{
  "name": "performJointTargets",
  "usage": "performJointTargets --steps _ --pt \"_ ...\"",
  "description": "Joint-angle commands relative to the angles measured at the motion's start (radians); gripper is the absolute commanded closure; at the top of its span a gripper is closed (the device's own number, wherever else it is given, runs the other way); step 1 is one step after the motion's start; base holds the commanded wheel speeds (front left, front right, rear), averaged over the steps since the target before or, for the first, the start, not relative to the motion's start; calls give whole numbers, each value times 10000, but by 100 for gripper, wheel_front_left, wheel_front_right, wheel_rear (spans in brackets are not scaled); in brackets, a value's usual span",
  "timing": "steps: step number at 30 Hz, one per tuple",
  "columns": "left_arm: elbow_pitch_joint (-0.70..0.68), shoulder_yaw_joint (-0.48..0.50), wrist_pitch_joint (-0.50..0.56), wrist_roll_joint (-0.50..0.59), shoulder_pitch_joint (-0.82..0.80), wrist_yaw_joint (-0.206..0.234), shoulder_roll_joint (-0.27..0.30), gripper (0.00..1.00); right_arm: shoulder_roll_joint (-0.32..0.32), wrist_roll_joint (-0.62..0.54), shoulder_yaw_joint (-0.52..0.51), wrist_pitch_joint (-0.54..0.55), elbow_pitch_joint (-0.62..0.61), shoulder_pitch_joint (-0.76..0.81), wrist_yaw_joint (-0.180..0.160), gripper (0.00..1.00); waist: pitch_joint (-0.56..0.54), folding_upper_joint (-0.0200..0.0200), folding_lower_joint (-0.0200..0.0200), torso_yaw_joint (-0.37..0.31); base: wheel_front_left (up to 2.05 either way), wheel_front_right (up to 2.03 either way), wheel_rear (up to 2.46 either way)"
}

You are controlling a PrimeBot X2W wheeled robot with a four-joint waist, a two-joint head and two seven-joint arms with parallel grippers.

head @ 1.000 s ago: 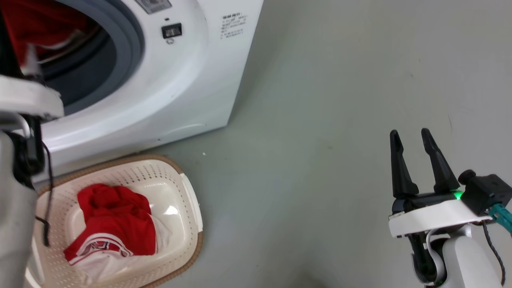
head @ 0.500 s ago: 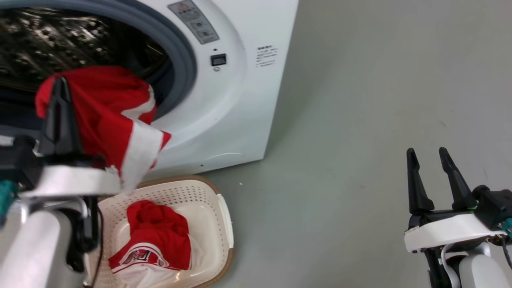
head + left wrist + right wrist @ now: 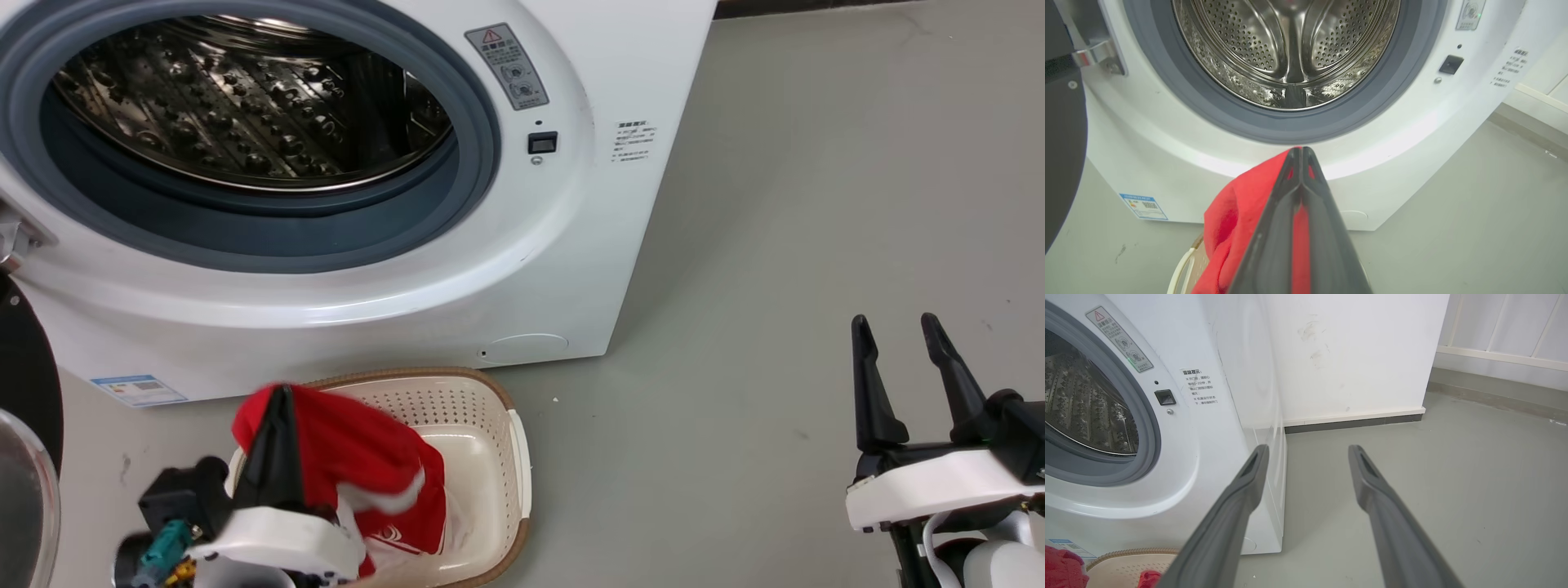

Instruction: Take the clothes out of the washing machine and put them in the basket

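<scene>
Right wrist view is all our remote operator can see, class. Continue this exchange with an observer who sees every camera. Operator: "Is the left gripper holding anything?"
Observer: Yes. The left gripper is shut on a red garment.
Operator: Where is that garment relative to the basket?
Observer: In the head view it is held over the basket's left part, not yet released.
Operator: Is anything left inside the washing machine?
Observer: The left wrist view looks straight into the drum, and no clothes show in it.
</scene>
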Motion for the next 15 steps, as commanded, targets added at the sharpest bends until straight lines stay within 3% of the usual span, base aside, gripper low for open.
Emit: performJointTargets --steps 1,8,15 --pt "224 -14 -118 -93 92 -114 -93 100 -1 -48 -20 62 -125 104 -7 0 18 -1 2 76 0 0 0" --pt "2205 -96 -450 -477 -297 -746 -718 100 -1 -125 51 288 -589 -97 -7 0 682 -1 2 86 0 0 0" --pt "4027 87 -584 -237 -1622 -1323 -962 100 0 -28 117 238 -783 -511 -7 0 1943 -1 2 -237 0 0 0"
